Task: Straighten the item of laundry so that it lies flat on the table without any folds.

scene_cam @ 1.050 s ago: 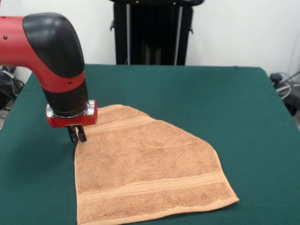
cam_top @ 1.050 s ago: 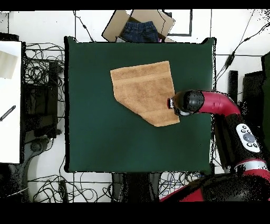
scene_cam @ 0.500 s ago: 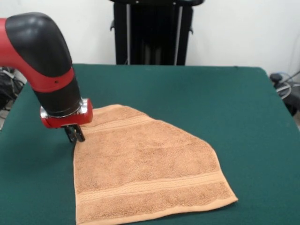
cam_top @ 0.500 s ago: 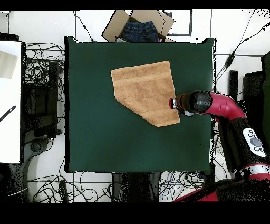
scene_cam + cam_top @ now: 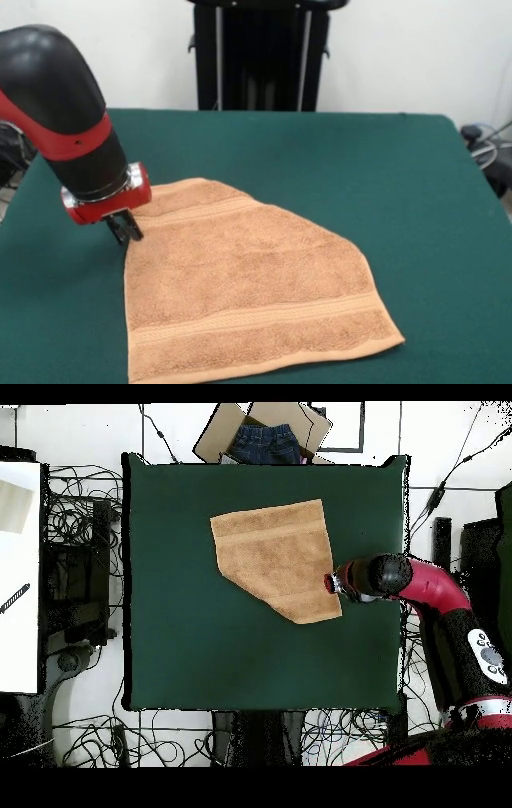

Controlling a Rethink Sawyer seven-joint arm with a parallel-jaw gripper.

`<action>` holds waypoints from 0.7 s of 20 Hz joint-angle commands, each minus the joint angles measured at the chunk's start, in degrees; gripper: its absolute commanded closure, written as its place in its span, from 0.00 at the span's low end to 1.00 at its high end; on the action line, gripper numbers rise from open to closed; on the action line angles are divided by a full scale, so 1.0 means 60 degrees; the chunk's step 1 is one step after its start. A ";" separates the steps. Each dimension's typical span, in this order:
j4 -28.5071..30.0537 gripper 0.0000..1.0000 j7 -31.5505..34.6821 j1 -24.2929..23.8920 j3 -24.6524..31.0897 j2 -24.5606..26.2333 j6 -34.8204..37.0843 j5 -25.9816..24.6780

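The item of laundry, an orange-tan towel with band stripes, lies on the green table. Its far right side is a long slanted edge where a corner appears folded under. My gripper is down at the towel's left edge, its fingers pressed together on the cloth there. Seen from overhead, the towel sits in the upper middle of the table, and the gripper is at the towel's right edge, near the lower corner.
A cardboard box holding blue jeans sits past the table's top edge in the overhead view. Cables cover the floor around the table. A white surface stands at the left. A black stand rises behind the table.
The arm has drawn outward, leftward in the front view, with the gripper staying at the towel's edge. The towel's near right corner has crept slightly left.
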 commanded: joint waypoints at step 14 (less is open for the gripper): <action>-0.3622 1.00 -0.5038 0.0340 0.0577 0.1013 0.1650 -0.0950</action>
